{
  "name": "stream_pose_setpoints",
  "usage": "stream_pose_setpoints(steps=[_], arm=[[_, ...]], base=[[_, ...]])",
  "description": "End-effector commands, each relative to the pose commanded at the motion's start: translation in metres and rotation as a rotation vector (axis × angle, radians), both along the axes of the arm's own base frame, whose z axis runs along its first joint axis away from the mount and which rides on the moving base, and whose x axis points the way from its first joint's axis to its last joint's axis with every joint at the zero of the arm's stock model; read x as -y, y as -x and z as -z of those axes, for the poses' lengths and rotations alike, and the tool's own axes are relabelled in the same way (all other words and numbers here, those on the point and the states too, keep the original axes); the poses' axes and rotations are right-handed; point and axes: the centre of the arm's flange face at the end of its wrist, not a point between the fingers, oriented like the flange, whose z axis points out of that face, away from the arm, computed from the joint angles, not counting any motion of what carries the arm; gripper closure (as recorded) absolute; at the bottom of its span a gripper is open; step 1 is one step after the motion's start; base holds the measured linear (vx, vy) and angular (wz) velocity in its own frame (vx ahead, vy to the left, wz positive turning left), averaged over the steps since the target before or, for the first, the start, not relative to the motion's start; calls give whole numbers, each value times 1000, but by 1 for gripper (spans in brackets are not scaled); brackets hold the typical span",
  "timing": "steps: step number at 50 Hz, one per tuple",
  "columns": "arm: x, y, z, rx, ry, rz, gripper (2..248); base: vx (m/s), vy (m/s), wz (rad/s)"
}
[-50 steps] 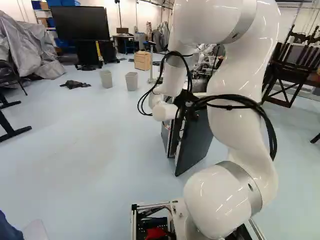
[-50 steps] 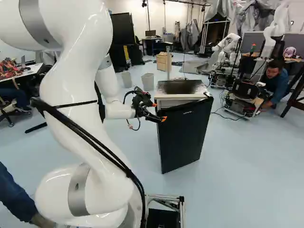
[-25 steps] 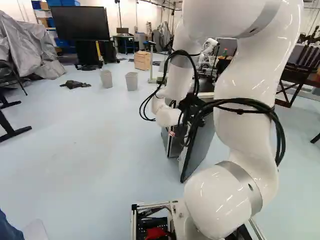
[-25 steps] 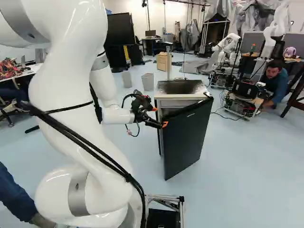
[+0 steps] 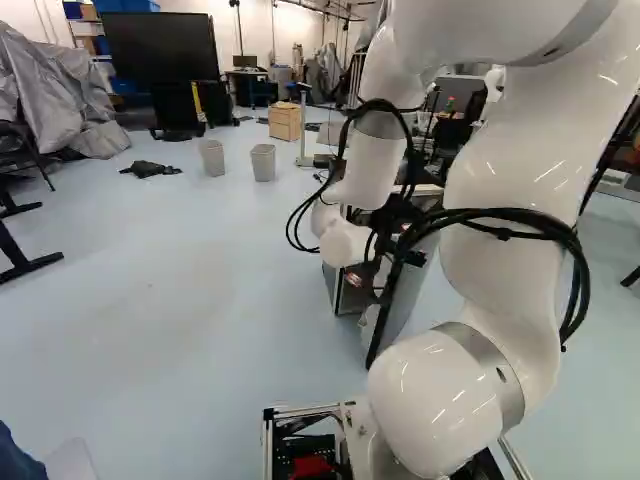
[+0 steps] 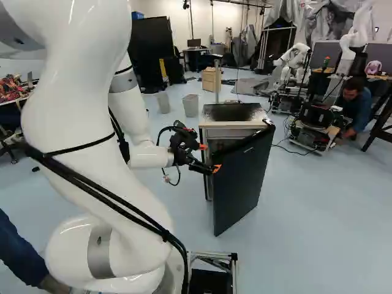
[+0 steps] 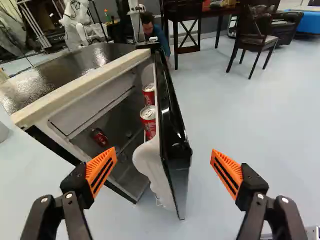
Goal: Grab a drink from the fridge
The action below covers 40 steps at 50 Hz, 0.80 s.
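Arm [image 6: 67,104] rises from base jt., arches fwd. & descends to an approx. level wrist. Gripper [image 6: 210,158] fingers stand wide apart, w/ the free edge of the open door [image 6: 245,177] in line w/ the gap btwn them. Fridge [image 6: 233,113] holds the drinks: 2 red cans [image 7: 148,119] upright at door's inner side, 1 dark-red can [image 7: 100,137] deeper in.
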Motion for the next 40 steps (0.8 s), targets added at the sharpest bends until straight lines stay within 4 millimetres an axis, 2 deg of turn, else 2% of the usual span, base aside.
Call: stream_pose_setpoints(steps=[23,40], arm=[[21,41,-3,-4,29,61,3],[40,62,-4,-2,50,134,3]], base=[[0,0,0],[0,0,0]])
